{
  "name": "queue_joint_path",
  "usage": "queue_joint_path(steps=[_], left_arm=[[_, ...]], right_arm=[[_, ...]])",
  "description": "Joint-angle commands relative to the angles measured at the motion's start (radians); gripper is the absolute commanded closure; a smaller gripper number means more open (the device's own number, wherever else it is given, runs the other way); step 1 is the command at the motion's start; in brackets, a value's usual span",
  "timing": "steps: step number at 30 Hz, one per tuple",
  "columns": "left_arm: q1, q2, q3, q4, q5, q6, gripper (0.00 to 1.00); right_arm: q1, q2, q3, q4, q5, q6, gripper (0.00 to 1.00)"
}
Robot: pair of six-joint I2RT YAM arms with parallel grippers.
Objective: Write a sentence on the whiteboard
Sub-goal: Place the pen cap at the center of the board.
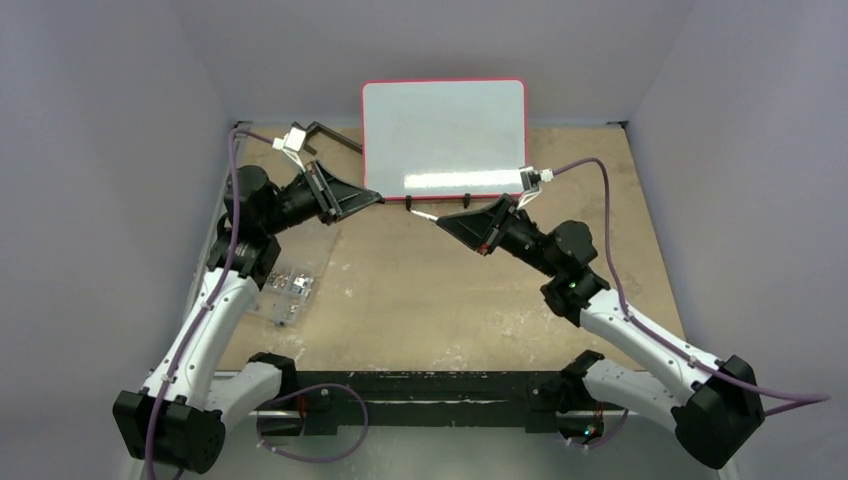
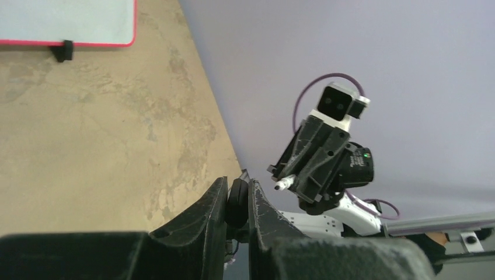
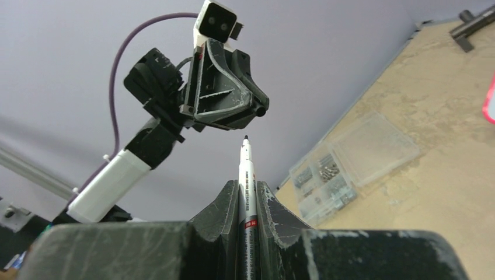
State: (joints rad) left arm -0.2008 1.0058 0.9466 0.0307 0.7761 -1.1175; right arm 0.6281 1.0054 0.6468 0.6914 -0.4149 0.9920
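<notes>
Right tool: pressed together on a white-barrelled marker pen with a black tip and red-and-black print. The barrel is clamped between both fingers.
Marker axis: the long axis runs straight out along the fingers. The black tip stands clear of the fingertips and points left across the scene at the other tool, with a gap between them.
Left tool: pinching a small round black cap between its fingertips, facing right toward the marker tip.
Marker place: in the air over the worn brown counter, just near of the board's near edge.
Whiteboard: large glossy white board with a thin red rim, at the far centre of the counter, long axis left to right, on small black feet. A band of glare lies along its near part.
Box: clear plastic compartment box of small metal parts, on the counter at the near left.
Right wrist view only: the barrel's print, and the cap's round open end facing the tip.
Top view only: the whole board.
Left wrist view: only one board corner and one foot.
</notes>
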Motion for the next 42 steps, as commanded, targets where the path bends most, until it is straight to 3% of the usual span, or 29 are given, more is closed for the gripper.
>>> queue_joint_path(steps=[1, 5, 11, 16, 25, 30, 37, 42], left_arm=[[0.011, -0.027, 0.036, -0.273, -0.104, 0.197, 1.00], [0.002, -0.031, -0.060, -0.414, -0.204, 0.352, 1.00], [-0.115, 0.024, -0.215, -0.426, -0.397, 0.453, 1.00], [-0.195, 0.092, -0.333, -0.316, -0.456, 0.466, 1.00], [-0.227, 0.242, -0.465, -0.086, -0.445, 0.457, 0.99], [-0.233, 0.293, -0.453, -0.065, -0.452, 0.464, 0.86], [-0.235, 0.302, -0.414, -0.118, -0.463, 0.478, 0.44], [-0.233, 0.240, -0.318, -0.260, -0.518, 0.509, 0.25]], right_arm=[[-0.001, -0.089, 0.061, -0.307, 0.115, -0.170, 1.00], [-0.001, -0.137, 0.125, -0.494, 0.227, -0.269, 1.00], [-0.002, -0.177, 0.169, -0.624, 0.299, -0.326, 1.00], [-0.001, -0.215, 0.186, -0.713, 0.328, -0.322, 1.00], [-0.002, -0.297, 0.176, -0.816, 0.404, -0.298, 1.00], [-0.001, -0.296, 0.171, -0.826, 0.412, -0.306, 1.00], [-0.002, -0.261, 0.195, -0.837, 0.445, -0.368, 1.00], [-0.001, -0.245, 0.196, -0.829, 0.459, -0.411, 1.00]])
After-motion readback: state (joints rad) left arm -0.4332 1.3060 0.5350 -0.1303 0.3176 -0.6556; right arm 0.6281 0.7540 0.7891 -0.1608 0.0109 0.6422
